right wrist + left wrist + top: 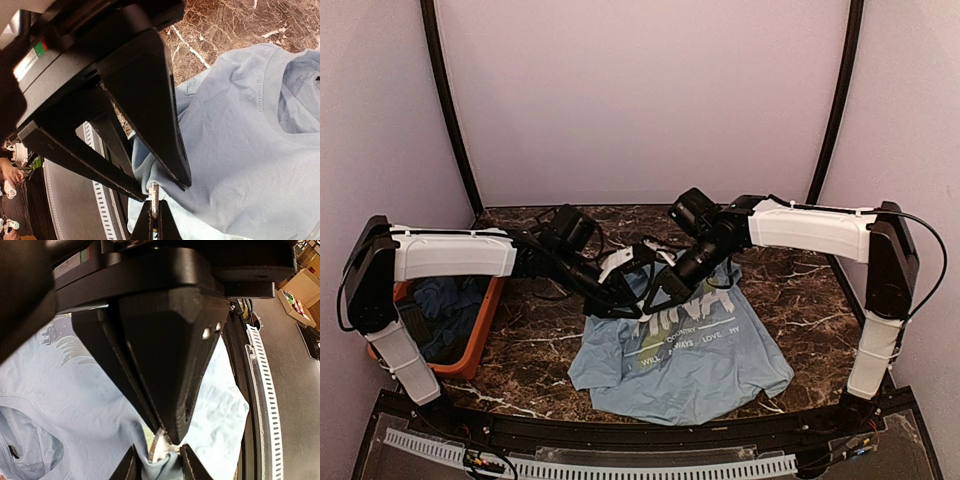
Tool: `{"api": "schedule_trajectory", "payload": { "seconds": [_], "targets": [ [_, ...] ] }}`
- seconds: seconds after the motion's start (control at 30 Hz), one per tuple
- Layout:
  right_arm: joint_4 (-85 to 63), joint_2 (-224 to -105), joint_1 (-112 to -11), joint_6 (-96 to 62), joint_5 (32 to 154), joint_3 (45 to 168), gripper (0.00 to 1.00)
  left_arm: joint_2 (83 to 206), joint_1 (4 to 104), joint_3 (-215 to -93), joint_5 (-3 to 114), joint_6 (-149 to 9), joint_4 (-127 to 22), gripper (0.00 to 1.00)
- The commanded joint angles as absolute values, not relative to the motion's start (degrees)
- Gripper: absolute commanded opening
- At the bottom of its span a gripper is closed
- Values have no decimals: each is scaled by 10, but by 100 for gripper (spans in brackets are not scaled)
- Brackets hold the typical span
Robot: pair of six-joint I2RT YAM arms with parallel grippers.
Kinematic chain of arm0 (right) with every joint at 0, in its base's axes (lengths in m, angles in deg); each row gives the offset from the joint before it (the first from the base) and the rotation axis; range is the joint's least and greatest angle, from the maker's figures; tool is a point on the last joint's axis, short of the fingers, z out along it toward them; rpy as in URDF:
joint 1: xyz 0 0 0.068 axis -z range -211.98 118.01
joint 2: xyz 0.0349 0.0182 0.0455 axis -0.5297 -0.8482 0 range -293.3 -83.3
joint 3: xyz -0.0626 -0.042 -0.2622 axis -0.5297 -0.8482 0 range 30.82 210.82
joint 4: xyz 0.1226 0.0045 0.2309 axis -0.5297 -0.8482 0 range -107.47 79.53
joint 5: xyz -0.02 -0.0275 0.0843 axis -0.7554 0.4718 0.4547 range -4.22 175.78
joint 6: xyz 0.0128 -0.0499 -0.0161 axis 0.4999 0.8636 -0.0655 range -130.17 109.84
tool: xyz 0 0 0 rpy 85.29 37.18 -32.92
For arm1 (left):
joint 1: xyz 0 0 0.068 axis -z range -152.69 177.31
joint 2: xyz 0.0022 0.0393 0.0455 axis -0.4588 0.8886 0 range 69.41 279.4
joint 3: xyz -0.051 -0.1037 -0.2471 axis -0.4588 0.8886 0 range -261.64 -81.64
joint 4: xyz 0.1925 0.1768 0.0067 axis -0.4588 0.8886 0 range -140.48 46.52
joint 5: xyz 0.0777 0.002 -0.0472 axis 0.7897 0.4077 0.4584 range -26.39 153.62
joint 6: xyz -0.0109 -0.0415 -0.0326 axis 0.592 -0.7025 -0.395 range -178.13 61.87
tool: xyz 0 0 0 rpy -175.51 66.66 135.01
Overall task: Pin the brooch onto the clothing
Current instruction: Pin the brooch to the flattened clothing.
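The clothing (705, 365), a light blue T-shirt with white lettering, lies spread on the marble table, and its upper part is lifted where both arms meet. In the right wrist view my right gripper (155, 212) is shut on the brooch (155, 194), a thin disc seen edge-on and pressed against a raised fold of the shirt (240, 150). My left gripper (161, 466) is part open, with its fingers on either side of that same fold (167, 470). The brooch (155, 450) shows at the fold, under the right gripper's tip (173, 436). From above, the left gripper (620, 292) and the right gripper (665, 285) almost touch.
An orange bin (488, 330) holding dark blue garments (445, 310) stands at the table's left edge, under the left arm. Dark marble tabletop (535, 345) shows around the shirt. A black rail with a white slotted strip (620, 466) runs along the near edge.
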State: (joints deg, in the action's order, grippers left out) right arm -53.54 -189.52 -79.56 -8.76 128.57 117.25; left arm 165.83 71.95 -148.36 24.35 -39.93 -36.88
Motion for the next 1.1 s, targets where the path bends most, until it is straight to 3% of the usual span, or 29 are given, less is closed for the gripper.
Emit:
{"api": "schedule_trajectory", "payload": {
  "seconds": [0.0,0.53,0.9,1.07],
  "targets": [
    [-528,-1888,-807,-83,1339,1191,0,1672,716,-1496,295,-405,-359,27],
    [-514,-1884,-807,-81,1393,1179,0,1667,715,-1490,276,-410,-373,21],
    [-506,-1877,-804,-86,1408,1174,0,1667,716,-1489,278,-413,-376,28],
    [-503,-1873,-803,-87,1415,1172,0,1665,716,-1488,283,-414,-378,42]
  ]
}}
